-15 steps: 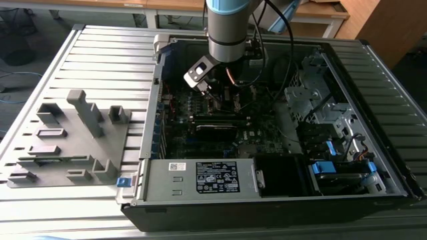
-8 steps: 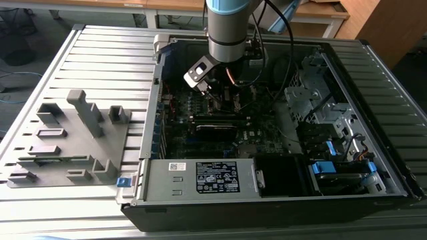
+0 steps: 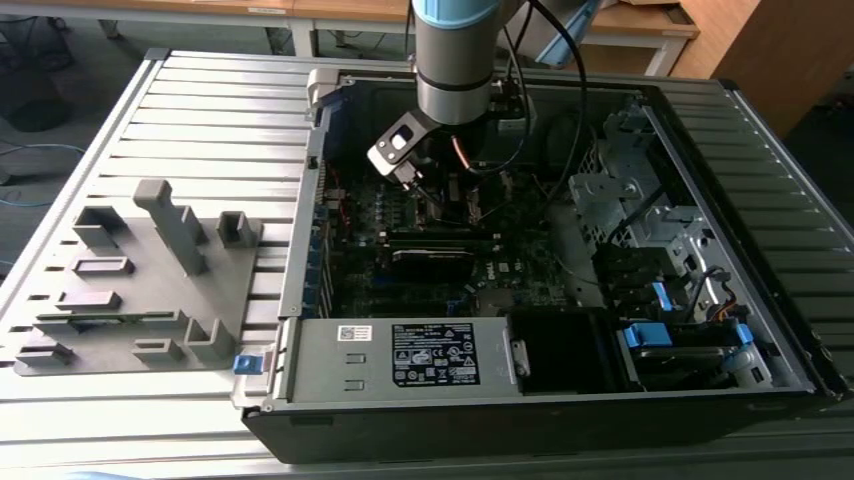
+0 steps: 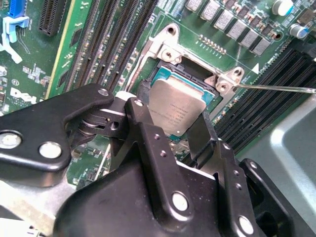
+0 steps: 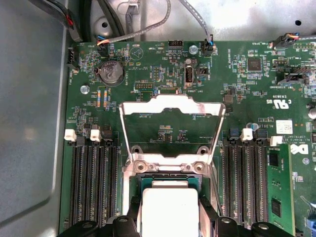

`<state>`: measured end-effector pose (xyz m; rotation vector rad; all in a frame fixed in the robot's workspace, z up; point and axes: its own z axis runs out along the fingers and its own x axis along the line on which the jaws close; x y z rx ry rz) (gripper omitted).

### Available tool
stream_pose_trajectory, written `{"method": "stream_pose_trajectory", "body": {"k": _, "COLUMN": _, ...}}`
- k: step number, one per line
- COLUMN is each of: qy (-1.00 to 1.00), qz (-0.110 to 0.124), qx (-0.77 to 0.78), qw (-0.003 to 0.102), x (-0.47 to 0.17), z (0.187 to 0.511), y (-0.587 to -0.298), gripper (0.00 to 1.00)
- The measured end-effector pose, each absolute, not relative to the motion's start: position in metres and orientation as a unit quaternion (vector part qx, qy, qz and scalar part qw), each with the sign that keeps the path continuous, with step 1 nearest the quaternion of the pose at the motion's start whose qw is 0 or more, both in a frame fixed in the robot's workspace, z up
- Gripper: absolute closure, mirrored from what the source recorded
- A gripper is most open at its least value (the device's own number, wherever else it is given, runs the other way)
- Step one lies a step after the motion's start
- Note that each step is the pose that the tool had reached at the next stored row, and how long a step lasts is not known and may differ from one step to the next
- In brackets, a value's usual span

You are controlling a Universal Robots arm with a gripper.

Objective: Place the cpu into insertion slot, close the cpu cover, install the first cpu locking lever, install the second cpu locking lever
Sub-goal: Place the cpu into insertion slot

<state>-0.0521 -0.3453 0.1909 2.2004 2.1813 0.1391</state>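
Note:
The cpu (image 4: 177,101), a flat square chip with a silvery top, sits at the insertion slot (image 5: 168,163) between my two black fingers (image 4: 148,133). My gripper (image 4: 174,107) is shut on its opposite edges; whether the chip is fully seated I cannot tell. The cpu (image 5: 169,207) covers most of the dark socket. The cpu cover (image 5: 143,107) stands swung up and open behind the slot. A thin metal locking lever (image 4: 276,88) sticks out from one corner of the slot. In the exterior view my gripper (image 3: 434,205) reaches down onto the green board inside the open computer case.
Long black memory slots (image 5: 94,187) flank the socket on both sides. A coin battery (image 5: 110,72) and cables lie beyond the cover. A grey parts fixture (image 3: 134,280) stands at the exterior view's left; the power supply (image 3: 400,355) and drive cage (image 3: 641,200) border the board.

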Motion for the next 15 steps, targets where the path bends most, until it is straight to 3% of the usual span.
{"method": "stream_pose_trajectory", "body": {"k": 15, "qy": 0.703, "qz": 0.045, "qx": 0.709, "qw": 0.020, "x": -0.0521, "z": 0.1908, "y": -0.3453, "gripper": 0.46}}
